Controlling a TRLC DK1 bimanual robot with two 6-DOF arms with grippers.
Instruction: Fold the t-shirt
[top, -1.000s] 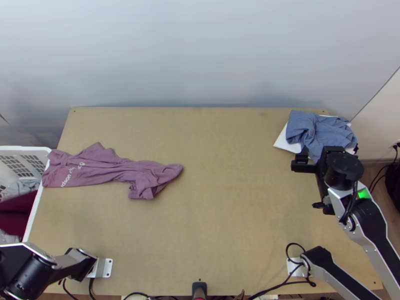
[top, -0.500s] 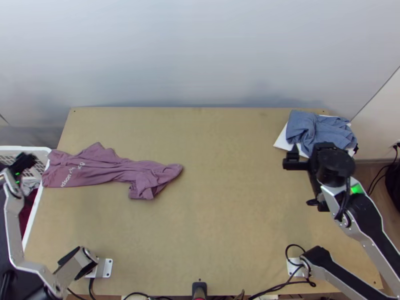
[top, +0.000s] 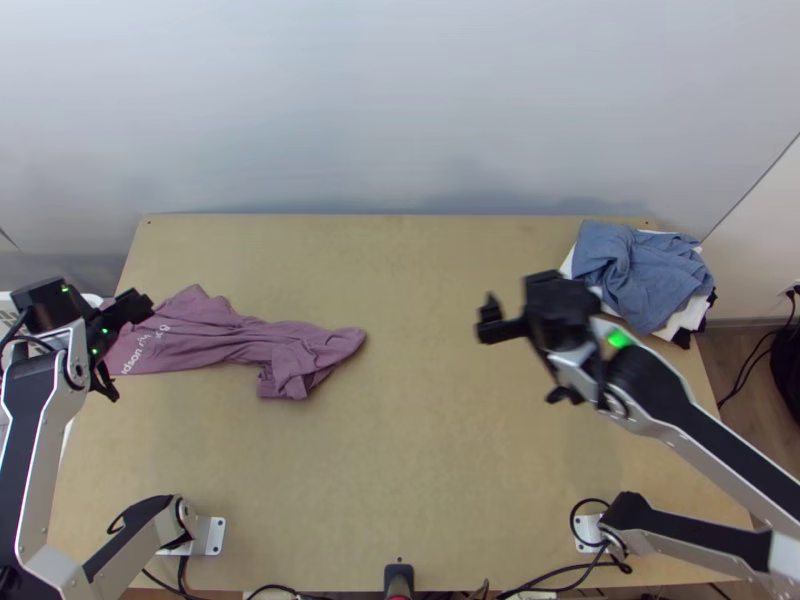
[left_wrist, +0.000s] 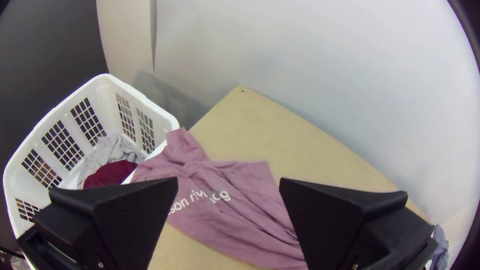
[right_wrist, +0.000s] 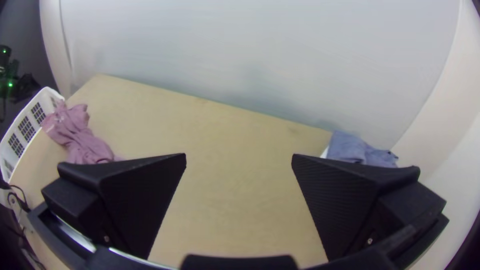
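Motion inward: the left gripper (left_wrist: 228, 181) has swung from over the basket (left_wrist: 149, 107) to above the left end of the mauve t-shirt (top: 215, 338); the right gripper (right_wrist: 239, 156) has moved from beside the blue cloth (top: 640, 270) toward the desk's (top: 420, 450) middle. Both pairs of jaws stand released and empty, presumably ready for spreading before folding. T-shirt: rumpled lengthwise on the left, beneath the left jaws, well apart from the right ones. Far right: the blue cloth, bunched.
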